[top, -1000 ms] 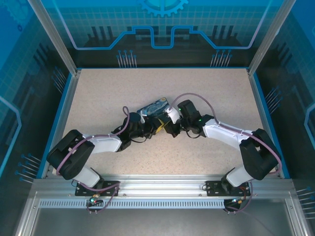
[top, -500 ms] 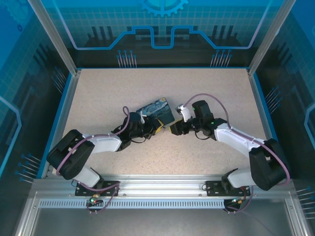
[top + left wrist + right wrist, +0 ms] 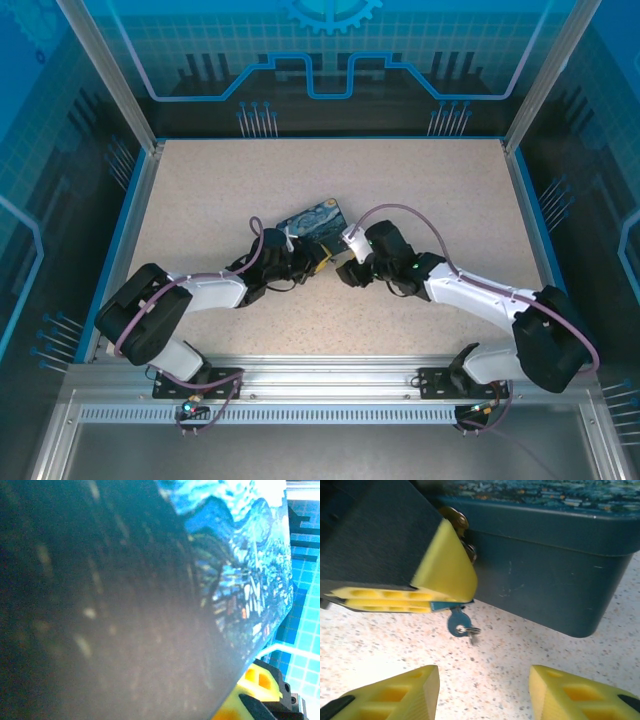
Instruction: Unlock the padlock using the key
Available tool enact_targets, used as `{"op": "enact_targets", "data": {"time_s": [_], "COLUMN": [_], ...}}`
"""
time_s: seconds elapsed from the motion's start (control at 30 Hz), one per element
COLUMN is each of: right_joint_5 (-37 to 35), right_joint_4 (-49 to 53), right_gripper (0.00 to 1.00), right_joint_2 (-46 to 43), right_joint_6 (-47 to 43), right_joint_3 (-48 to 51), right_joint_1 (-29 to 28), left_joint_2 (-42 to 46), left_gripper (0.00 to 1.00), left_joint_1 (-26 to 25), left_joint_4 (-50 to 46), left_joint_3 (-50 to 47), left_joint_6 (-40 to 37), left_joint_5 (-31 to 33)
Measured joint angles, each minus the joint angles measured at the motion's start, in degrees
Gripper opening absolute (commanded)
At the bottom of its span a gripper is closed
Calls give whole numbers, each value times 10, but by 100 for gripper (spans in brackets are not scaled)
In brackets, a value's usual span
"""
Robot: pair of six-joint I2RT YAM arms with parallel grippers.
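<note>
From above, the left pincer [image 3: 308, 260] is clenched by the near edge of the box [image 3: 318, 221] at mid-counter [image 3: 430, 180], and the right pincer [image 3: 346, 271] sits just beside it. The right wrist view adds detail. Its own jaws stand released over the speckled top. A tiny key [image 3: 456, 622] on a ring hangs under the left pincer's yellow finger [image 3: 445, 565], by the box's dark side. The left wrist view catches the painted face close up.

Mostly hidden behind a yellow fingertip [image 3: 445, 565] of the left gripper [image 3: 320, 262]: the latch [image 3: 456, 519], a brownish sliver against the box [image 3: 545, 545], itself cut off at the top edge. Blurred to a dark smear across the left wrist view, too close to identify.
</note>
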State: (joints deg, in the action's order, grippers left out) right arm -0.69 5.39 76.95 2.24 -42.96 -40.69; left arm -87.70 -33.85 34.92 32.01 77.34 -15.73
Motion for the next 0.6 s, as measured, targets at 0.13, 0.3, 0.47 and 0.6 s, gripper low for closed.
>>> {"op": "enact_targets", "data": {"time_s": [0.13, 0.3, 0.47, 0.6], "right_joint_5": [-37, -60, -71, -81], "right_joint_4": [3, 5, 5, 6], "right_gripper": [49, 49, 49, 48], "right_joint_2": [17, 37, 57, 77], "right_joint_6": [-17, -30, -39, -49], "right_joint_3": [-3, -17, -35, -48], "right_joint_1": [-14, -30, -43, -52], "left_joint_2": [0, 0, 0, 0], "left_gripper": [0, 0, 0, 0], "left_joint_1": [0, 0, 0, 0], "left_joint_4": [-4, -8, -9, -9], "left_joint_3": [0, 0, 0, 0], "left_joint_6": [-4, -9, -10, -10], "left_joint_5": [0, 0, 0, 0]}}
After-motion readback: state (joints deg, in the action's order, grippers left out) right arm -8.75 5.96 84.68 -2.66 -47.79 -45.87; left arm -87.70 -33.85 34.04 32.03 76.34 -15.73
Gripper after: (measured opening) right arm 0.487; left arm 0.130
